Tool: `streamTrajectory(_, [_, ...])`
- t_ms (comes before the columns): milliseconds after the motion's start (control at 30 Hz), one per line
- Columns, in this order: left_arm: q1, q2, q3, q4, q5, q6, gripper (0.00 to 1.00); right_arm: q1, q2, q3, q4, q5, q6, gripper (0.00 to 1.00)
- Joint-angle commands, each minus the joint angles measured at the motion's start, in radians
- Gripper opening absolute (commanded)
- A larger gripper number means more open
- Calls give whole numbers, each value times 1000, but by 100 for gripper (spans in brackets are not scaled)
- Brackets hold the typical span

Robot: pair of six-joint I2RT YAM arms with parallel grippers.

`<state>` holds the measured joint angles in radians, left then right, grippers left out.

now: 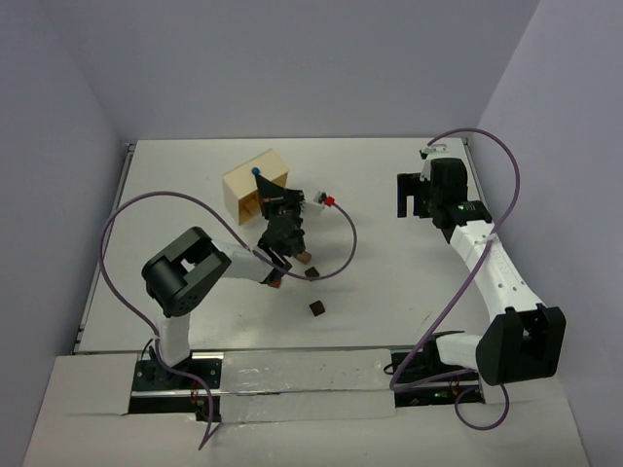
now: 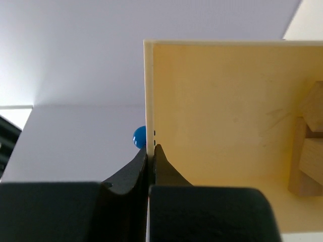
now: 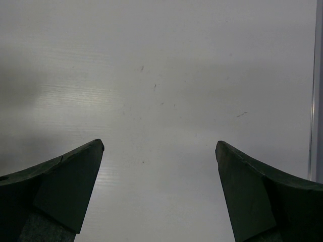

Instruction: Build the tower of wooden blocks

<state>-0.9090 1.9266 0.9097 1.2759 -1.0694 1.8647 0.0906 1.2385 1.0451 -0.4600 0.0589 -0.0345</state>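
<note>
Tan wood of an open box [image 1: 251, 190] is being seen from above at the far middle of the white surface [image 1: 389, 282], with a small blue ball [image 1: 255, 170] at its top edge. The left end effector [image 1: 273, 202] is being held against the box's near right side. Four small brown wood blocks [image 1: 316, 308] are being seen lying loose and apart from each other on the surface, near the left arm's wrist and outside the box. The right end effector [image 1: 410, 197] is being held well apart to the right, over bare surface, with its fingers spread.

From the left wrist, the left end effector [image 2: 151, 151] is being shown clamped on the thin upright wall of the box [image 2: 217, 111], whose edge is being pinched between the black fingers [image 2: 133, 171]. The blue ball [image 2: 139, 136] is being partly hidden behind that edge. Light tan wooden pieces [image 2: 308, 151] are being shown inside the box at the right border, cut off by the frame; whether they are stacked cannot be told.

From the right wrist, the right end effector [image 3: 159, 146] is being shown wide apart, with only pale surface [image 3: 161, 75] being seen between its fingers
</note>
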Motion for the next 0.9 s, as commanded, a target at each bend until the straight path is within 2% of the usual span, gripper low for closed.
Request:
streamTrajectory(0, [-28,-18,53,585,-4,56,0,-8,-26,4,3,-10,6,100])
streamTrajectory(33, [-77,-23,27,584,-10,56,0,-8,-22,6,4,-11,7,100])
streamTrajectory(100, [-105,-36,-4,585,-4,49,0,-9,-18,12,0,-8,8,100])
streamTrajectory(167, [-21,-47,16,574,-13,22,0,-9,-26,8,0,0,4,100])
streamTrajectory(233, [6,-42,29,546,-45,0,0,-8,-36,-3,8,-1,2,100])
streamTrajectory(400, [-82,-26,-6,585,-51,20,0,-9,-25,9,-2,-10,11,100])
streamTrajectory(533, [-47,-30,13,575,-60,13,0,-9,-40,10,-6,-3,4,100])
streamTrajectory(667, [-120,-9,16,583,-44,31,0,-9,-34,9,-4,-8,9,100])
streamTrajectory(800, [-58,-2,70,579,-69,36,0,-9,-40,12,-9,-4,9,100])
streamTrajectory(867, [-111,-7,28,584,-42,42,0,-9,-46,4,0,-10,5,100])
